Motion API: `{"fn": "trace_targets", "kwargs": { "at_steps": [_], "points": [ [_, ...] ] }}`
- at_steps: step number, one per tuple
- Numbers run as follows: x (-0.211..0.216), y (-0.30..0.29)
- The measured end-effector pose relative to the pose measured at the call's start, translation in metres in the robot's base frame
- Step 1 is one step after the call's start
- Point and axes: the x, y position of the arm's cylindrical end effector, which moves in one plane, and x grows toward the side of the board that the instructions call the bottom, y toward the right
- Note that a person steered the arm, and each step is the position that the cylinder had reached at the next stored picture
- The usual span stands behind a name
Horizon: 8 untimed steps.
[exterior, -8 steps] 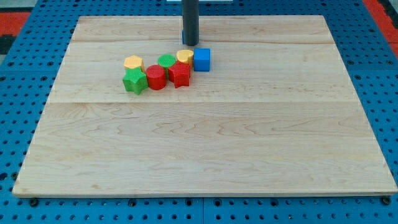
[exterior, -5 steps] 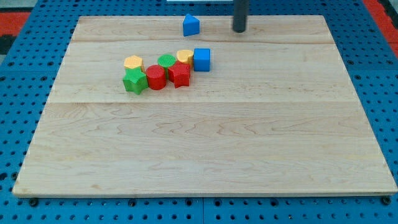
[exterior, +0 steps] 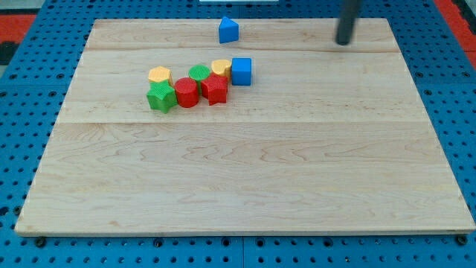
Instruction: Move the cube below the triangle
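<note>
A blue cube (exterior: 241, 71) sits about midway across the upper part of the wooden board (exterior: 245, 171), touching a yellow block (exterior: 221, 68). A blue triangle (exterior: 228, 30) stands alone near the view's top edge, a little up and left of the cube. My tip (exterior: 343, 42) is far to the right of both, near the view's top right, touching no block.
A cluster lies left of the cube: a green round block (exterior: 198, 74), a red star-like block (exterior: 214, 88), a red cylinder (exterior: 186, 93), a green star-like block (exterior: 161, 97) and a yellow hexagon-like block (exterior: 159, 75).
My tip has moved steadily right along the view's top, from above the cube to the top right. This uncovered the blue triangle. No block has moved.
</note>
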Motion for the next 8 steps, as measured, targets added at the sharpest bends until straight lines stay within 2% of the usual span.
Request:
{"fn": "trace_targets", "kwargs": {
  "at_steps": [1,2,3,4,5,6,7,8],
  "points": [
    [0.061,-0.035],
    [0.061,-0.117],
    [0.078,-0.173],
    [0.09,-0.204],
    [0.026,-0.23],
    [-0.017,-0.236],
    [-0.01,-0.203],
    [-0.01,-0.198]
  ]
}}
